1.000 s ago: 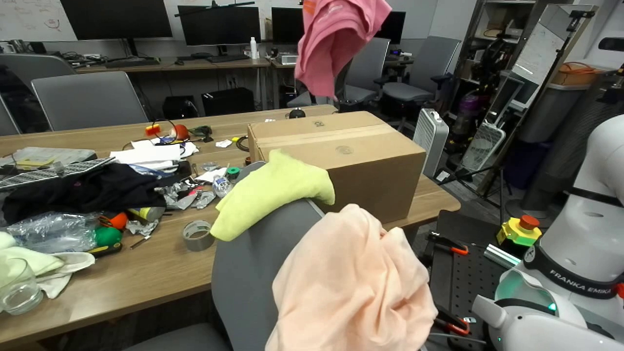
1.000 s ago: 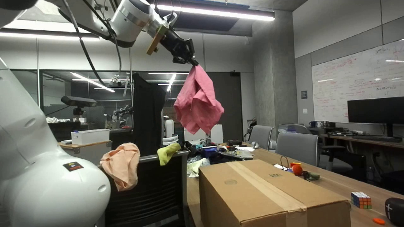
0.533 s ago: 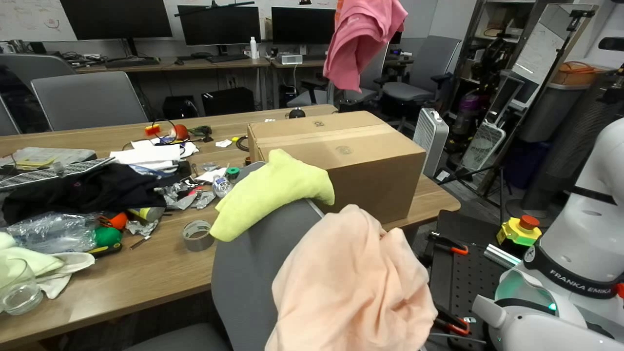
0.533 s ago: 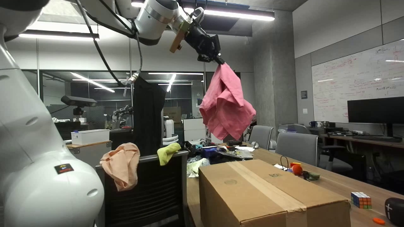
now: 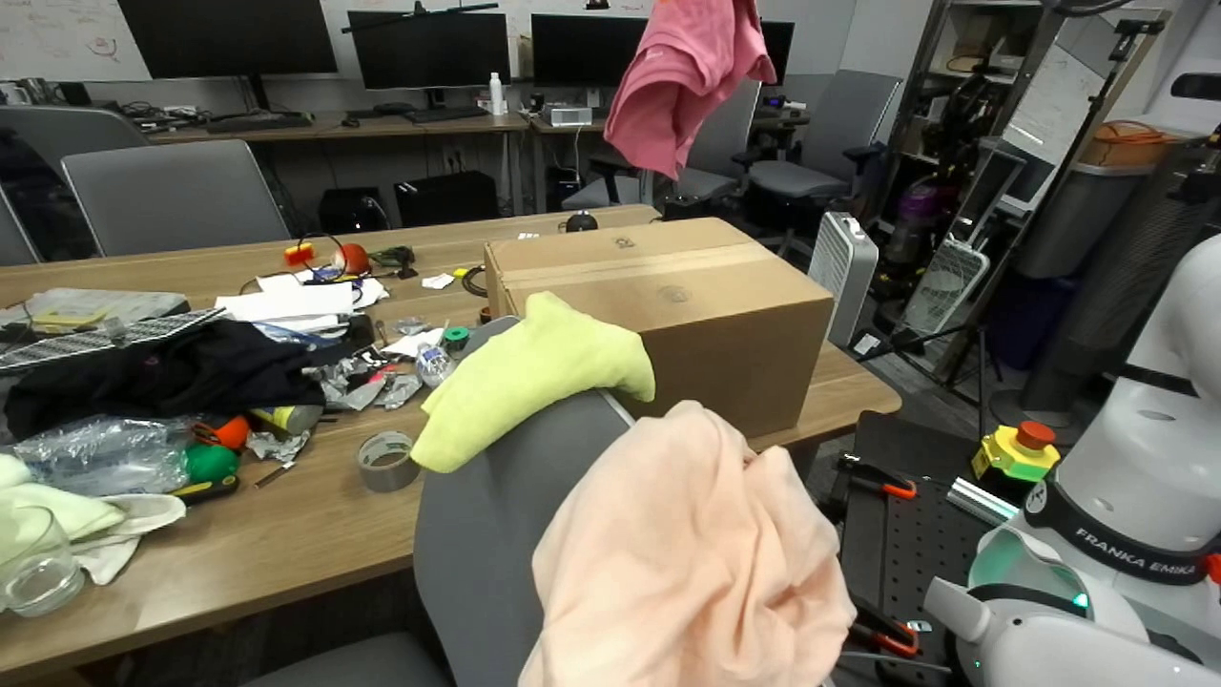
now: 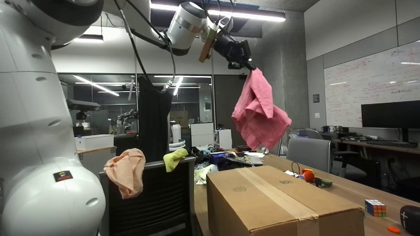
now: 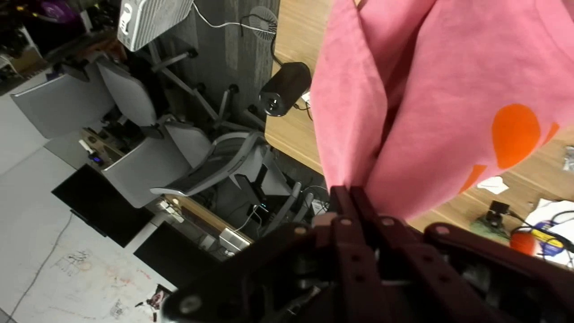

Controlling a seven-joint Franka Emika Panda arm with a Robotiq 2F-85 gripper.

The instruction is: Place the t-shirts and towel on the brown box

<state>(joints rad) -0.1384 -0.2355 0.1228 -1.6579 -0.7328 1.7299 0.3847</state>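
My gripper (image 6: 252, 66) is shut on the top corner of a pink cloth with an orange print. The pink cloth (image 6: 261, 114) hangs in folds, high above the table, also seen in an exterior view (image 5: 687, 86) and the wrist view (image 7: 448, 89). In the wrist view, the gripper (image 7: 349, 190) has its fingertips close together on the cloth. The brown box (image 5: 668, 277) is closed and taped, with nothing on its top; it also shows in an exterior view (image 6: 279, 200). A yellow-green cloth (image 5: 534, 372) and a peach cloth (image 5: 696, 563) hang over a chair back.
The grey chair back (image 5: 486, 534) stands beside the box. The wooden table (image 5: 315, 534) bears a tape roll (image 5: 386, 462), a black garment (image 5: 172, 377) and loose clutter. A puzzle cube (image 6: 375, 208) and a black speaker (image 6: 410, 219) lie beside the box.
My gripper has carried the pink cloth to the right in an exterior view, toward the space over the box's far side. The box and the other cloths have not moved.
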